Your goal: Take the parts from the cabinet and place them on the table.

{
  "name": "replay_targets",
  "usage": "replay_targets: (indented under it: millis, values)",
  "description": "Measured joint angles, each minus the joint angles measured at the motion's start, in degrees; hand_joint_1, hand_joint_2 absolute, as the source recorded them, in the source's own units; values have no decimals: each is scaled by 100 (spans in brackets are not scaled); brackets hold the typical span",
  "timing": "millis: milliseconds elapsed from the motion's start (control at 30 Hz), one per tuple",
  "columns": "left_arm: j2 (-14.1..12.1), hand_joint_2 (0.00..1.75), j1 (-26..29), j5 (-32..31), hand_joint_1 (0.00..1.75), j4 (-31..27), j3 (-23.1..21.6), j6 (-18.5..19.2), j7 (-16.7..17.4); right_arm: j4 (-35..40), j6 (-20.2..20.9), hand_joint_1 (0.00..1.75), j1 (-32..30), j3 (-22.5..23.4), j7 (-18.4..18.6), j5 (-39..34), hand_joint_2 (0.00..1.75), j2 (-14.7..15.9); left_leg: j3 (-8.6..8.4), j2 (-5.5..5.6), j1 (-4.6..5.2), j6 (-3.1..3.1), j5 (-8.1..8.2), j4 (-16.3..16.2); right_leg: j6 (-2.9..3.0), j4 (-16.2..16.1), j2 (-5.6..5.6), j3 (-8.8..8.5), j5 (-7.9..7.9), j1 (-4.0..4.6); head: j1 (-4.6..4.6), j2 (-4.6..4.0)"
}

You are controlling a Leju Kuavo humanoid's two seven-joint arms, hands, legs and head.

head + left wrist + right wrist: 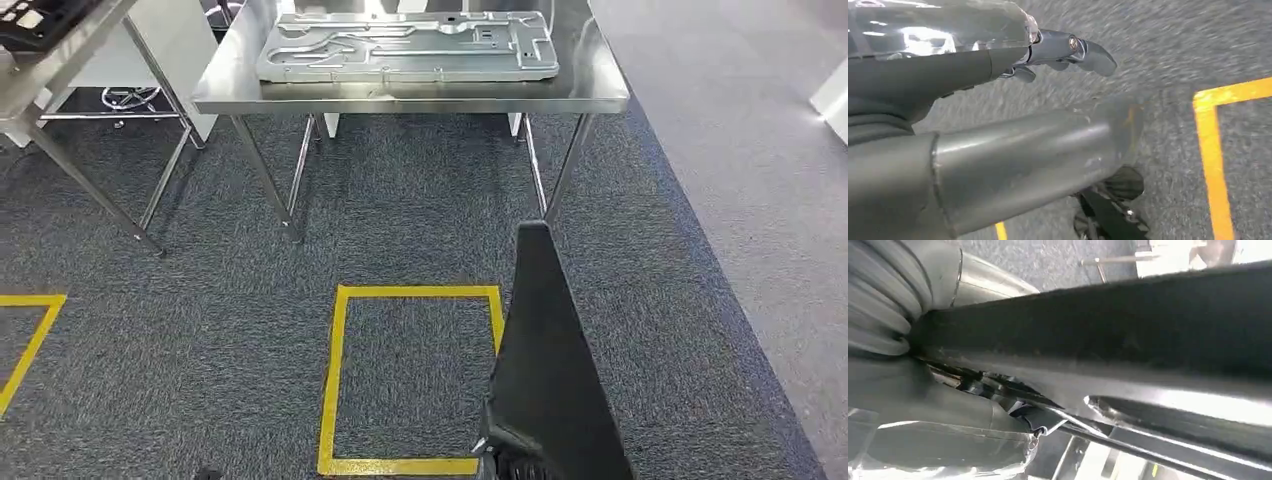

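Note:
A long black panel part (552, 370) rises from the lower edge of the head view, and my right hand (503, 458) grips its lower end. Close behind that hand, the same black part (1128, 335) runs across the picture with my right hand (948, 395) closed around it. Ahead stands the steel table (600, 95), carrying a large stamped silver metal plate (410, 45). My left hand (1048, 55) hangs over the grey carpet with its fingers stretched out and nothing in them.
A yellow taped square (340, 380) marks the carpet in front of the table, with another yellow corner (30, 330) at the left. A second metal-legged table (60, 60) stands at the far left. Lighter floor (760, 150) lies to the right.

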State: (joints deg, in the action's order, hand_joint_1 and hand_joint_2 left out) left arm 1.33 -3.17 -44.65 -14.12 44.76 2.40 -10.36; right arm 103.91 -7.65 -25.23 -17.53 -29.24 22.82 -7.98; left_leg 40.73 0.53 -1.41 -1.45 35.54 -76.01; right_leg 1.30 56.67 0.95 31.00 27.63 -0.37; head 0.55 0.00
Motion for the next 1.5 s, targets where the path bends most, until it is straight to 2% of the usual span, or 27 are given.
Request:
replay_targets:
  millis: [33,67,133,167,267,333,367,467,500,533,567,633,667,700,800,867,933,1000,1033,1067,1133,1167,1233,1300,1333,1400,1500]
  values:
    - [13,0,20,0,0,13,32,4,21,-15,0,175,12,0,4,0,175,11,-54,-9,0,3,-108,82,2,17,12,1,7,6,0,0]
    - [31,0,30,0,0,17,70,4,35,-24,0,175,23,-2,7,0,175,20,-226,-16,0,15,-304,403,-9,35,20,0,22,10,0,0]
    - [46,0,27,0,0,24,124,4,37,-35,0,175,43,-13,7,0,175,35,-816,-47,1,60,-771,1486,-45,98,34,-6,64,14,2,0]
    - [50,0,15,2,0,24,142,4,7,-35,-7,175,55,-17,7,0,175,39,-903,-78,31,89,-683,1698,-79,133,39,10,86,44,0,0]
    - [72,0,30,20,0,24,205,9,-269,-28,-107,175,64,-33,24,33,175,50,-881,-49,70,157,-718,1699,-158,140,38,15,89,52,-15,0]
    - [94,0,26,28,0,24,258,44,-433,51,-197,175,56,-35,63,103,175,59,-922,-35,13,248,-749,1779,-241,171,22,16,130,37,-11,0]
    - [96,0,18,26,0,24,269,52,-510,105,-243,175,58,-33,79,122,175,59,-931,-31,15,278,-752,1792,-277,332,-35,77,243,19,-46,0]
    - [98,0,8,15,0,24,299,77,-709,267,-400,175,30,-11,85,197,175,61,-931,-36,21,328,-738,1789,-350,1581,-67,715,843,-9,-68,0]
    - [101,0,9,6,0,24,319,83,-754,341,-459,175,6,20,85,221,175,61,-939,-29,21,329,-727,1785,-364,1904,-68,911,891,-18,-68,0]
    - [101,0,10,-4,0,24,345,83,-789,416,-523,175,-22,59,87,238,175,61,-959,-12,21,320,-713,1784,-370,1891,-68,939,776,-29,-68,0]
    - [103,0,10,-24,0,24,367,81,-813,488,-575,175,-43,101,96,254,175,61,-988,1,21,312,-690,1782,-367,1636,-68,848,547,-41,-68,0]
    - [111,0,10,-35,0,24,387,72,-855,667,-660,175,-64,199,133,324,175,57,-1085,27,18,276,-631,1783,-329,634,-69,379,-32,-44,-72,0]
    - [118,0,11,-35,0,26,393,68,-866,752,-689,175,-72,245,157,363,175,46,-1084,28,17,250,-606,1792,-293,266,-86,224,-98,-40,-79,0]
    - [120,0,-5,-35,0,26,409,63,-879,835,-726,175,-77,289,175,416,175,24,-1078,32,54,198,-571,1767,-260,164,-90,174,-3,-2,-76,0]
    - [122,0,-5,-35,0,26,439,57,-909,1055,-774,175,-148,404,197,463,175,-26,-1125,37,46,107,-551,1848,-170,179,-101,179,45,25,-74,0]
    - [125,0,-20,-35,0,26,441,57,-929,1163,-787,175,-177,444,199,483,175,-66,-1185,-3,29,47,-476,1722,-84,63,-91,22,45,-36,-68,0]
    - [120,0,-27,-33,0,26,454,55,-936,1230,-789,175,-174,474,197,496,175,-105,-721,-17,28,17,-116,866,-4,53,-62,-76,118,-27,-20,0]
    - [120,0,-1,-35,0,26,483,55,-936,1244,-789,175,-191,498,199,496,175,-114,-164,-17,29,-7,108,13,12,54,-62,-163,209,-12,-15,0]
    - [122,0,15,-35,0,28,494,55,-936,1244,-793,175,-203,509,201,500,175,-118,-7,-18,28,-7,4,-100,9,54,-67,-224,259,-8,-20,0]
    - [122,0,20,-35,0,31,503,55,-936,1246,-793,175,-215,525,205,525,175,-127,-7,-18,28,3,-251,90,1,54,-72,-306,319,-5,-17,0]
    - [120,0,19,-44,0,31,529,55,-936,1255,-778,175,-229,553,232,584,175,-166,-309,-24,31,54,-992,1052,-26,54,-70,-505,462,-1,-11,0]
    - [118,0,28,-48,0,33,542,55,-933,1255,-756,175,-232,573,258,619,175,-190,-415,-42,44,96,-1166,1420,-49,53,-65,-552,534,-1,-4,0]
    - [120,0,7,-61,0,37,570,55,-927,1257,-710,175,-233,641,308,647,175,-232,-542,-55,105,175,-946,1518,-142,61,-84,-570,605,25,-15,0]
    - [120,0,14,-105,0,37,590,48,-925,1257,-688,175,-246,691,394,706,175,-267,-557,-38,98,243,-903,1573,-208,54,-70,-641,571,32,-46,0]
    - [120,0,5,-120,0,37,612,48,-925,1255,-702,175,-232,745,444,773,175,-295,-625,-6,78,276,-888,1594,-247,131,-69,-621,544,30,-44,0]
    - [122,0,5,-140,0,37,669,48,-927,1255,-730,175,-203,861,555,864,175,-346,-767,-8,64,360,-832,1692,-294,709,-87,-309,557,-1,-70,0]
    - [122,0,2,-157,0,37,693,50,-929,1255,-960,175,-151,1025,794,1255,175,-402,-904,0,64,377,-703,1703,-354,1754,-88,550,1056,-23,-66,0]
